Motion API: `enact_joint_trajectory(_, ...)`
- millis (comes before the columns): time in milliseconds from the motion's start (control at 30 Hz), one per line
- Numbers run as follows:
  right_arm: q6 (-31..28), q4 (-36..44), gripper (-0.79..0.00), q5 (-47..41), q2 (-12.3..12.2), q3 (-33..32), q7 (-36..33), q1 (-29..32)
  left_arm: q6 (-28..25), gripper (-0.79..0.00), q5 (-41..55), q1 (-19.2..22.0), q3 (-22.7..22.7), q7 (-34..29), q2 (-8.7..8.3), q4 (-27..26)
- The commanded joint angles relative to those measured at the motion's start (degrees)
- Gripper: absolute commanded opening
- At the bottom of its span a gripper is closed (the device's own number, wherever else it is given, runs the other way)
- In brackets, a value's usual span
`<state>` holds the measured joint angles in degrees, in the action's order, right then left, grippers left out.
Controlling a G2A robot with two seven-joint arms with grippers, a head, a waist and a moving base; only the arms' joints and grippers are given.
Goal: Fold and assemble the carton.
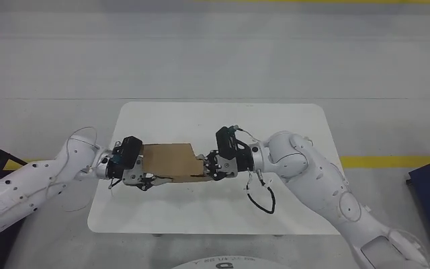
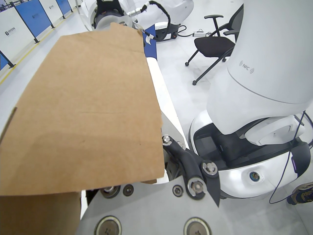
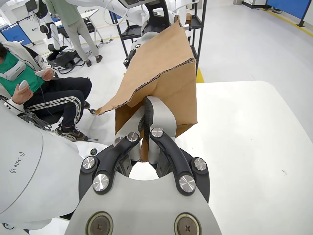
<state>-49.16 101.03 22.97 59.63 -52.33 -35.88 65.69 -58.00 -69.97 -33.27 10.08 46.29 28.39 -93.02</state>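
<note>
Risk, as I judge it: if you pull the ends apart unevenly, the carton (image 1: 171, 161) could tear or slip free. It sits part-folded over the table's (image 1: 282, 195) near middle, between both arms. The right gripper (image 3: 146, 121) pinches its right edge. The left gripper (image 1: 143, 179) meets the left end; you cannot tell whether it grips.

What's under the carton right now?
White table lies under the carton, which the right gripper clamps. The tabletop directly beneath is covered, so contact can't be judged.
</note>
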Motion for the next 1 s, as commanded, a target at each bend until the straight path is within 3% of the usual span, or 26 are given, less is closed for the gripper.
enact_joint_trajectory(0,0.0,-0.3,-0.785,-0.2,0.1,0.5,-0.2,-0.5,0.0,-0.785,0.5,0.3,-0.3,0.0,0.13,-0.1)
enact_joint_trajectory(300,-3.9,0.1,-0.785,-3.0,-0.7,-2.0,1.3,0.7,0.0,-0.785,5.3,-0.3,-0.3,0.0,0.07,-0.9)
enact_joint_trajectory(633,-5.0,-0.6,-0.785,-5.5,-0.4,1.9,-0.9,-1.6,0.0,-0.785,4.6,-0.7,-0.3,0.0,0.60,-0.9)
enact_joint_trajectory(967,-8.0,2.6,-0.785,-4.8,-2.7,-8.0,3.9,4.4,0.0,-0.785,9.0,0.7,-0.3,0.0,-0.37,1.6)
